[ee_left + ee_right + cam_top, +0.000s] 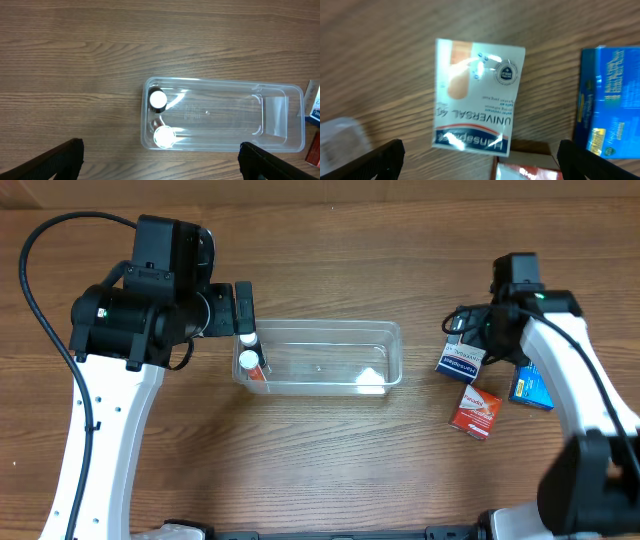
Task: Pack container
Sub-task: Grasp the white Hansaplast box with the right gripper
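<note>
Overhead: the clear container (398, 352) lies mid-table, with two white-capped bottles (248, 360) at its left end under the left gripper (243, 308). The right gripper (463, 340) hangs over a white plaster box (460, 366), near a red box (475, 412) and a blue box (530, 387). Left wrist: fingers (55, 162) spread wide, empty, above the container. Right wrist: fingers (375, 160) likewise parted, empty, above the plaster box.

The left arm (100, 430) is raised from the near left edge, its white link topped by a black wrist (140, 300). The left gripper (243, 308) is aimed downward, fingers (55, 160) spread wide, nothing held. The right arm (585, 385) is reached in from the near right. The right gripper (468, 335) is aimed downward too, fingers (375, 161) spread wide, nothing held.
</note>
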